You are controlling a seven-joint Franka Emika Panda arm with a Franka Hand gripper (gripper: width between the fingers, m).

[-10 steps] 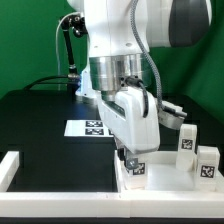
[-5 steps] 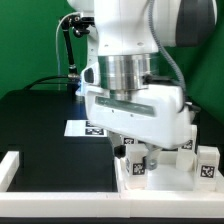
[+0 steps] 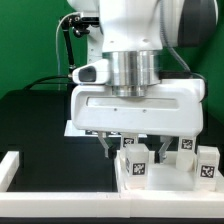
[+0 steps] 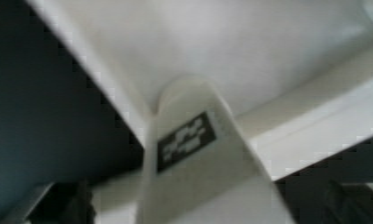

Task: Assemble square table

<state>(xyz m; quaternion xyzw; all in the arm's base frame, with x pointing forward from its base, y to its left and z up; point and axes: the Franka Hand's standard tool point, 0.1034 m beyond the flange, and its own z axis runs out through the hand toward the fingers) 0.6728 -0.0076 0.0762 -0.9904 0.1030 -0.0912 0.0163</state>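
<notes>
The square table panel (image 3: 160, 184) lies at the exterior view's lower right, white with raised rims. A short white leg (image 3: 133, 162) with a black-and-white tag stands upright on it. My gripper (image 3: 137, 150) is open, with one dark finger (image 3: 110, 148) on each side of that leg and gaps between. In the wrist view the same leg (image 4: 201, 150) fills the middle, running down between the dark fingertips (image 4: 62, 205); the gripper (image 4: 209, 212) is not touching it. The panel (image 4: 254, 60) lies behind it. Two more tagged legs (image 3: 207, 164) stand at the right.
The marker board (image 3: 72, 128) lies on the black table behind my hand, mostly hidden. A long white border bar (image 3: 12, 165) runs along the exterior view's left and front edges. Black cables and a stand (image 3: 68, 50) rise at the back left.
My hand has turned about its axis so that its broad face now shows to the exterior camera. The fingers now stand spread on either side of the tagged leg.
</notes>
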